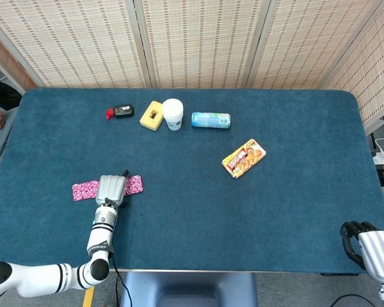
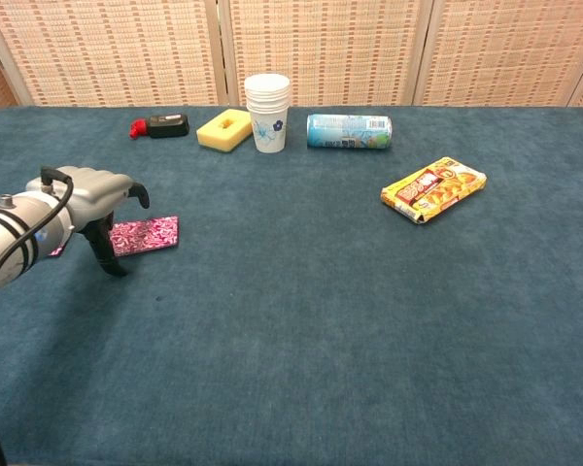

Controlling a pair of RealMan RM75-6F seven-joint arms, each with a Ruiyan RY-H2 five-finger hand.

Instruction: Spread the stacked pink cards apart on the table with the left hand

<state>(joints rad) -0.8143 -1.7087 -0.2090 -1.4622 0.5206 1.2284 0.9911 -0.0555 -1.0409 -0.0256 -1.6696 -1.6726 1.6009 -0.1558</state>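
Observation:
Two pink patterned cards lie side by side at the table's front left: the left card point(image 1: 83, 190) and the right card point(image 1: 135, 185). My left hand point(image 1: 111, 189) is over the gap between them, its fingers pointing down at the cloth and the thumb sticking out. It holds nothing. In the chest view my left hand point(image 2: 89, 198) hides most of the left card, while the right card point(image 2: 146, 235) lies flat just beside the fingertips point(image 2: 110, 264). My right hand point(image 1: 370, 249) stays off the table's front right corner, holding nothing.
Along the back stand a black and red item point(image 1: 120, 111), a yellow sponge point(image 1: 152, 115), stacked paper cups point(image 1: 173, 113) and a lying teal can point(image 1: 210, 119). A yellow snack packet point(image 1: 244, 158) lies right of centre on the blue cloth table point(image 1: 198, 211).

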